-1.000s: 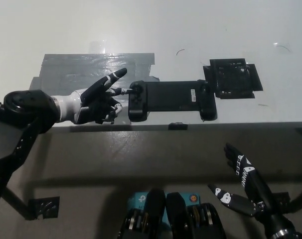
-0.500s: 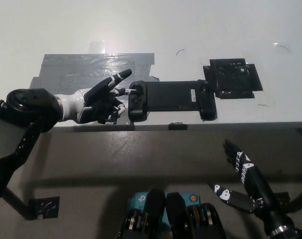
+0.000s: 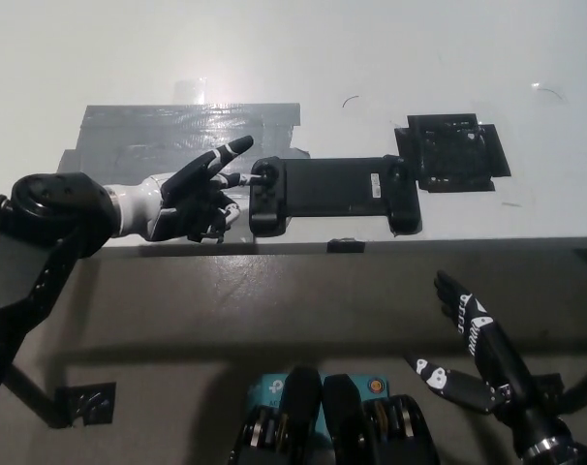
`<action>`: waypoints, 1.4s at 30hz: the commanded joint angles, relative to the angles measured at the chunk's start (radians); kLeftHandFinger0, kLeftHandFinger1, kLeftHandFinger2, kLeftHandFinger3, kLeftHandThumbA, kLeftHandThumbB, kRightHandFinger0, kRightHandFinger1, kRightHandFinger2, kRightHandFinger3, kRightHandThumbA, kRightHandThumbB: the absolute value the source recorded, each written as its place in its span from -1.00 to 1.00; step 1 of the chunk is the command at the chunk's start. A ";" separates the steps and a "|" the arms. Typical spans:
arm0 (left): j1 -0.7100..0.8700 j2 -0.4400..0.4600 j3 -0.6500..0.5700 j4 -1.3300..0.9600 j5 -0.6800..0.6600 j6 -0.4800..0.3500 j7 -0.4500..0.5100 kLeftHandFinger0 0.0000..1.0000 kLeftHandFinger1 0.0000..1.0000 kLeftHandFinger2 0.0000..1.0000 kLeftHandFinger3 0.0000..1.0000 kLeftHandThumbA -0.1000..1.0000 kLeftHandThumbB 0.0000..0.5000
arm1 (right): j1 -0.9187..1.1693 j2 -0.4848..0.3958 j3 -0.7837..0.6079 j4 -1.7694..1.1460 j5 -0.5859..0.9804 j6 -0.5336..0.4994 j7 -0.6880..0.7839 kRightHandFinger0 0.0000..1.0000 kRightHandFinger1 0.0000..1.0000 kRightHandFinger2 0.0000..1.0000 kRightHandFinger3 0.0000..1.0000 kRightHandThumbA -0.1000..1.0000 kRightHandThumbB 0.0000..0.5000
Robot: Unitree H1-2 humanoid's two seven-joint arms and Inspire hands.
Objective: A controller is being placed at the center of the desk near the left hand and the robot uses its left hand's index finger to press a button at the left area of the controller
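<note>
Tabletop (image 3: 371, 58): white surface; its near edge runs across the middle of the head view.
Controller (image 3: 332, 192): long, black, lying flat near that front edge, about mid-width; grips at both ends point toward the robot.
Grey tape patch (image 3: 168, 136): stuck to the tabletop, just left of the controller and partly under the left hand.
Black square pad (image 3: 453, 150): flat on the tabletop, touching or just beyond the controller's right end.
Left hand (image 3: 192, 199): white, holding nothing, fingers apart; one finger lies level with its tip at the controller's left end, another points up and away over the tape, the rest curl toward the palm.
Contact: fingertip meets the small controls at the left end; which button cannot be made out.
Right hand (image 3: 473, 358): black, low at the lower right, below the tabletop edge, fingers spread, empty.
Hidden: right wrist cut off by the frame; controller's markings too small to read.
</note>
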 commanded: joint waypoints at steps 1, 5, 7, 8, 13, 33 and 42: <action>-0.051 0.023 0.015 -0.001 -0.010 0.016 -0.001 -1.00 -1.00 -0.82 1.00 1.00 0.72 | -0.020 -0.008 0.000 -0.034 0.000 -0.005 0.007 1.00 1.00 1.00 1.00 0.54 0.05; -0.049 0.024 0.014 0.003 0.001 0.016 -0.002 -1.00 -1.00 -0.80 1.00 1.00 0.73 | -0.022 -0.004 -0.001 -0.035 0.005 -0.002 0.007 1.00 1.00 1.00 1.00 0.51 -0.02; -0.048 0.024 0.013 0.005 0.004 0.016 0.002 -1.00 -1.00 -0.74 1.00 1.00 0.71 | -0.025 -0.006 -0.001 -0.030 0.004 -0.011 0.009 1.00 1.00 1.00 1.00 0.50 -0.02; -0.047 0.025 0.014 0.004 0.006 0.016 0.002 -1.00 -1.00 -0.73 1.00 1.00 0.71 | -0.026 -0.006 0.000 -0.029 0.003 -0.012 0.009 1.00 1.00 1.00 1.00 0.50 -0.02; -0.045 0.022 0.015 -0.003 0.029 0.016 0.003 -1.00 -1.00 -0.70 1.00 1.00 0.72 | -0.029 -0.006 0.001 -0.029 0.005 -0.010 0.010 1.00 1.00 1.00 1.00 0.52 0.00; -0.038 0.008 0.040 0.011 0.091 0.016 0.019 -1.00 -0.95 -0.37 1.00 1.00 0.65 | -0.036 -0.002 0.001 -0.044 0.003 0.011 0.007 1.00 1.00 1.00 1.00 0.53 0.05; -0.038 0.003 0.055 0.010 0.116 0.016 0.012 -1.00 -0.93 -0.35 1.00 1.00 0.61 | -0.045 -0.005 0.002 -0.032 0.003 -0.001 0.010 1.00 1.00 1.00 1.00 0.54 0.07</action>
